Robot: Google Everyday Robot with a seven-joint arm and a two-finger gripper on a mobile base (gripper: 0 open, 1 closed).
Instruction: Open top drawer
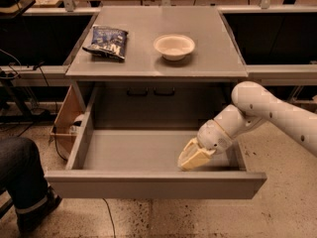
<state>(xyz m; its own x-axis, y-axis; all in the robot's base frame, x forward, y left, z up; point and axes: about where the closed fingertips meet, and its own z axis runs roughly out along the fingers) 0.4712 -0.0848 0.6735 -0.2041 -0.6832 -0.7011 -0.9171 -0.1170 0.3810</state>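
The top drawer (148, 185) is a wide shallow grey drawer with a plain flat front. It is pulled far out from under the grey cabinet top (158, 63), and its inside shows bare. My gripper (190, 158) is inside the drawer at the right, just behind the front panel, on the white arm (267, 113) that comes in from the right.
A dark blue snack bag (105, 41) and a white bowl (174, 46) lie on the cabinet top. A cardboard box (67, 118) stands left of the cabinet. A person's leg and shoe (22, 187) are at the lower left. Cables run along the left floor.
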